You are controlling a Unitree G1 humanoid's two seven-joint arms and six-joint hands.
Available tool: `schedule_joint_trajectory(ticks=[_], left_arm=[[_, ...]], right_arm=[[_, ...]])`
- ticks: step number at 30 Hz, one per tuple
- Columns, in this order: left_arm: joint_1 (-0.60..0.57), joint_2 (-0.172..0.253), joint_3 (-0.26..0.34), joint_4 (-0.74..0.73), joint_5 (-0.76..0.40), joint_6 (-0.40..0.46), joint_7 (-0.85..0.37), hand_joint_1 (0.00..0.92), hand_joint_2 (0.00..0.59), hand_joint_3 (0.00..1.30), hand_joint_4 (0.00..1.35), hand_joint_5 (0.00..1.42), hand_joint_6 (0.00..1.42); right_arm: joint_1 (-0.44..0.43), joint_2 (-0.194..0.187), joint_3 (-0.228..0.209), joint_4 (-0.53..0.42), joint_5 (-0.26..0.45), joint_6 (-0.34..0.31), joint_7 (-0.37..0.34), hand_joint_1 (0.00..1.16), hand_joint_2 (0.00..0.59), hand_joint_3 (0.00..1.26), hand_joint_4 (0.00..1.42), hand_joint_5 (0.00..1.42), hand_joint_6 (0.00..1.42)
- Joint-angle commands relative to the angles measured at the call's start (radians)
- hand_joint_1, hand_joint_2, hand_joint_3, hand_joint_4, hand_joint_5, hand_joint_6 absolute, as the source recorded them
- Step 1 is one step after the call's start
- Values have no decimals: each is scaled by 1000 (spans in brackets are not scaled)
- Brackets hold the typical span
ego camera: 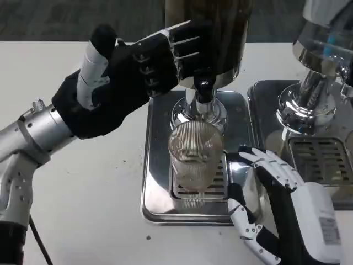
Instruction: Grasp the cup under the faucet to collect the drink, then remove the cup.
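Observation:
A clear ribbed cup (194, 157) stands upright on the grille of a steel drip tray (157, 204), right below the black-tipped faucet (204, 94) of a dark drink dispenser (220, 33). I cannot tell whether there is liquid in the cup. My left hand (127, 77) is raised at the upper left, palm turned up, its fingers stretched out against the dispenser's front just above the faucet. My right hand (281, 204) is low on the right of the cup, fingers spread and curved toward it, with a small gap between fingertips and glass.
A second chrome dispenser (314, 83) with its own drip tray (325, 160) stands close on the right, just behind my right hand. Bare white table (99, 182) lies to the left of the tray.

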Motion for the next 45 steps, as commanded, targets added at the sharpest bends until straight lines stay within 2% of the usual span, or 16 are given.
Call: schedule_joint_trajectory(ticks=[1, 10, 22, 36, 45], left_arm=[[-28, -14, -8, 44, 36, -49, 13, 0, 44, 144, 71, 124, 52], [-66, -38, -1, 162, 72, -134, 18, 0, 53, 151, 77, 127, 42], [-98, -66, -17, 266, 102, -179, -17, 0, 52, 163, 105, 154, 65], [-126, -63, -53, 363, 155, -251, -44, 0, 52, 173, 130, 179, 85], [-138, -51, -73, 412, 202, -358, -47, 0, 53, 173, 130, 181, 87]], right_arm=[[8, 6, 4, 7, 5, 9, -17, 289, 477, 377, 254, 194, 196], [3, 9, 7, 22, 9, 5, -24, 284, 481, 383, 258, 195, 196], [-1, 10, 12, 33, 22, 4, -21, 273, 484, 384, 261, 195, 196], [3, 10, 24, 28, 32, 6, -17, 267, 484, 388, 269, 205, 196], [1, 11, 23, 29, 42, 8, -10, 265, 484, 395, 271, 209, 196]])
